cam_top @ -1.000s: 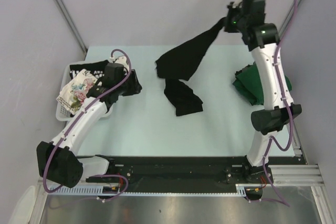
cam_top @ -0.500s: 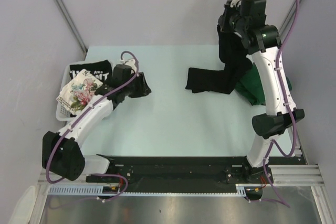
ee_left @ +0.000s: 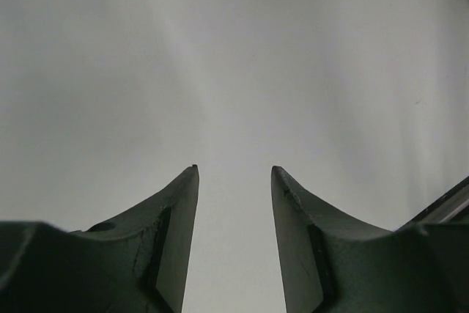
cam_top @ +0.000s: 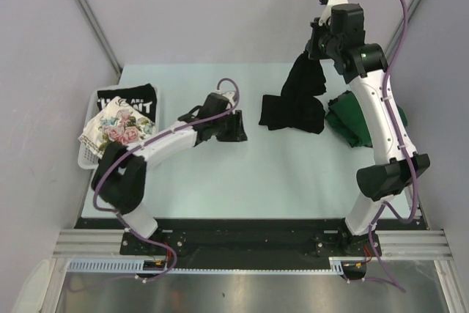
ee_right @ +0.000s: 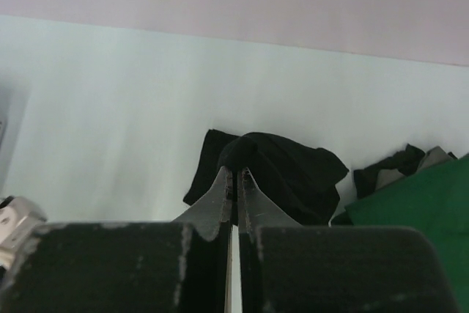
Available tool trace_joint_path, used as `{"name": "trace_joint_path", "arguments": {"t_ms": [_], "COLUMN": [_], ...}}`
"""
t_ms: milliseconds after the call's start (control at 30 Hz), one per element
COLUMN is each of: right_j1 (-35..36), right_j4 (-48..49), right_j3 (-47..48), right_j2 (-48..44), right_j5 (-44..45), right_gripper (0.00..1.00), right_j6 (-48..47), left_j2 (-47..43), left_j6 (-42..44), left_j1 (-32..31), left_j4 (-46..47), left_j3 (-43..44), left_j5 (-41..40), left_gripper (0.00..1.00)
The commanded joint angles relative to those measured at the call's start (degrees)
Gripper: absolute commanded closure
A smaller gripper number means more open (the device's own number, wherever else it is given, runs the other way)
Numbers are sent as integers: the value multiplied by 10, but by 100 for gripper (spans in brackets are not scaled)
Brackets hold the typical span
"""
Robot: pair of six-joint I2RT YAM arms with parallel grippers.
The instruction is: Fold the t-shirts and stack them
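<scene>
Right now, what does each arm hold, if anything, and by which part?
The right fingers pinch the plain black t-shirt by a bunched edge at its raised end; the rest drapes onto the table. The left fingers are open, holding nothing.

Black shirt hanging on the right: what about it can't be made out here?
- Top view: black shirt is bunched, its shape hidden.
- Left wrist view: top edge cuts it off.
- Right wrist view: fingers cover the pinched part.
- Top view: right arm covers part of green shirt.
</scene>
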Motion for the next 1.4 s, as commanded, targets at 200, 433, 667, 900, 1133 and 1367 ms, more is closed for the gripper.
{"name": "trace_joint_path", "arguments": {"t_ms": [200,433,667,900,1133,1367], "right_j1": [-43,-57,-57,-57,-57,-57], "right_j4": [38,42,42,40,40,42], "right_j3": [-77,-113,-131,-150,-172,-192], "right_j2": [-103,-137,-162,-187,-208,-211], "right_j5": [19,14,6,6,10,3], "right_gripper": [100,100,100,100,100,100], "right_j6": [-15,-11,-2,-2,-3,0], "left_j2": [190,272,306,351,387,415], "left_j6": [-18,-4,22,25,29,30], "left_j1": [-36,-38,-38,-38,-37,-36], "left_j4": [44,18,8,7,33,38], "left_j3": [197,297,322,356,369,394], "left_j5": [21,17,-23,-61,-75,-77], "left_gripper": [49,48,46,45,45,45]}}
